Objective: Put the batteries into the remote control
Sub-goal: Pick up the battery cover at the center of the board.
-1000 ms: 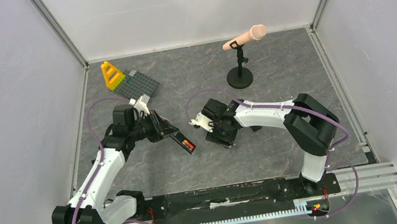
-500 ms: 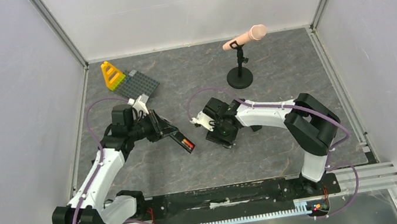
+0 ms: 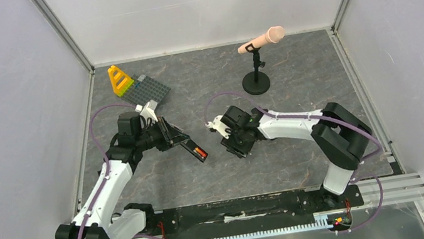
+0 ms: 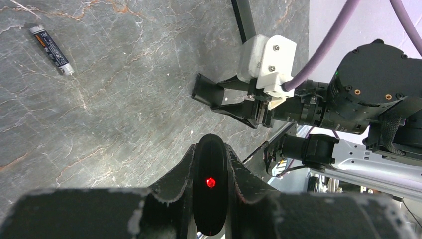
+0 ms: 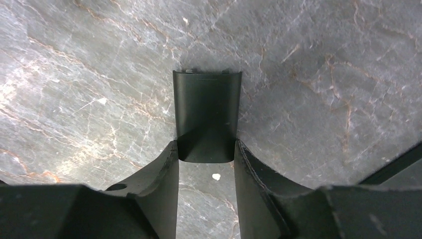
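Note:
My left gripper [image 3: 176, 140] is shut on the remote control [image 3: 192, 148], a slim black bar held above the table and pointing toward the right arm. A red-orange battery [image 3: 200, 153] shows in its open end. In the left wrist view the remote [image 4: 210, 199] sits end-on between the fingers, with a red dot on it. A loose dark grey battery [image 4: 51, 43] lies on the table. My right gripper [image 3: 235, 148] points down at the table. Its fingertips are shut on the near end of the small black cover [image 5: 206, 112]. The right gripper also shows in the left wrist view [image 4: 234, 102].
A pink microphone on a black stand [image 3: 255, 65] stands at the back. A grey baseplate [image 3: 152, 90] with a yellow brick [image 3: 120, 79] lies at the back left. White walls enclose the table.
The right arm's wrist has shifted slightly right and turned, still on the cover. The left gripper with the remote has barely moved.

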